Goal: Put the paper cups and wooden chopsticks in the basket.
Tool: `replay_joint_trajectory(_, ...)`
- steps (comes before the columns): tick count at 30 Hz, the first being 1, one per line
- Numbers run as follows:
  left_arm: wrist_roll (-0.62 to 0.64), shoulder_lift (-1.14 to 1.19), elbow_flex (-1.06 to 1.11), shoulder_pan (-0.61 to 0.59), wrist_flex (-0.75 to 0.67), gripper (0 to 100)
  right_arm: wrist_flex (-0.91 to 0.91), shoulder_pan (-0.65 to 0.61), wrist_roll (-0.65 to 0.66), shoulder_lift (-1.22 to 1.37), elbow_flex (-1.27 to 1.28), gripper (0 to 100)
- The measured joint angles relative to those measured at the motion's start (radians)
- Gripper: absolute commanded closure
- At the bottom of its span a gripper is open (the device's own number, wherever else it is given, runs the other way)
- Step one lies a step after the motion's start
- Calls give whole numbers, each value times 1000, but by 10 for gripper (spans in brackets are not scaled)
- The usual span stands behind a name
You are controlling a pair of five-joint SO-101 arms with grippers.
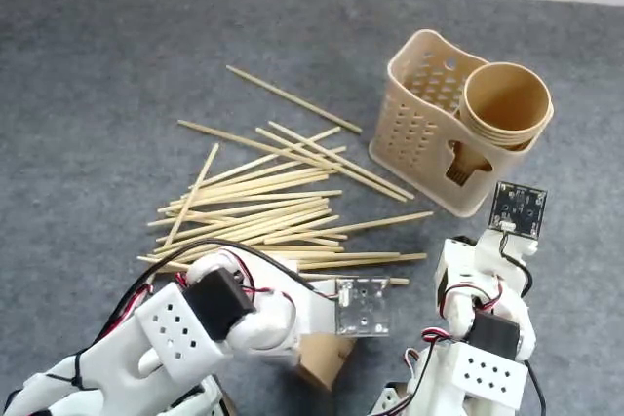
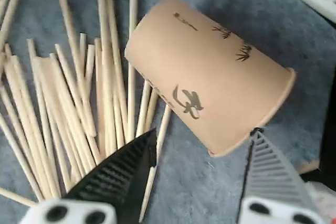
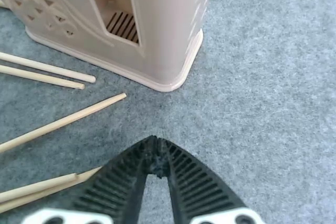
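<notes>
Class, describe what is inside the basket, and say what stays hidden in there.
A stack of paper cups stands in one compartment of the basket. The other compartment shows only its perforated inner wall. Its floor is hidden by the walls, and the lower cups are covered by the top one.

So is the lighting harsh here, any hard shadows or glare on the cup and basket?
High view: soft, even light; the beige perforated plastic basket casts only a faint shadow on the grey felt-like table. Left wrist view: the tan paper cup, lying on its side, leaves a soft darker patch beneath its rim, no glare. Right wrist view: a thin soft shadow hugs the basket's base, no glare.
</notes>
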Motion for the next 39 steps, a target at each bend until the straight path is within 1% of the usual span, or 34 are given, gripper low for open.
replay_joint_trajectory(6,83,2,31,0,-126,734,0,0,0,0,0,992)
replay_joint_trajectory(10,89,2,46,-2,-141,734,0,0,0,0,0,992)
replay_joint_trajectory(13,87,2,26,-5,-78,734,0,0,0,0,0,992)
replay_joint_trajectory(17,6,2,-48,-3,63,734,0,0,0,0,0,992)
replay_joint_trajectory(19,0,2,-81,-3,114,734,0,0,0,0,0,992)
replay_joint_trajectory(21,-6,2,-95,-5,143,734,0,0,0,0,0,992)
replay_joint_trajectory(24,-6,2,-87,-3,147,734,0,0,0,0,0,992)
replay_joint_trajectory(26,-8,2,-43,-3,110,734,0,0,0,0,0,992)
replay_joint_trajectory(31,-9,2,118,-28,-66,734,0,0,0,0,0,992)
replay_joint_trajectory(34,-8,2,126,-29,-103,739,0,0,0,0,0,992)
replay_joint_trajectory(37,-9,2,126,-29,-127,779,0,0,0,0,0,992)
replay_joint_trajectory(39,21,2,126,-29,-157,790,0,0,0,0,0,992)
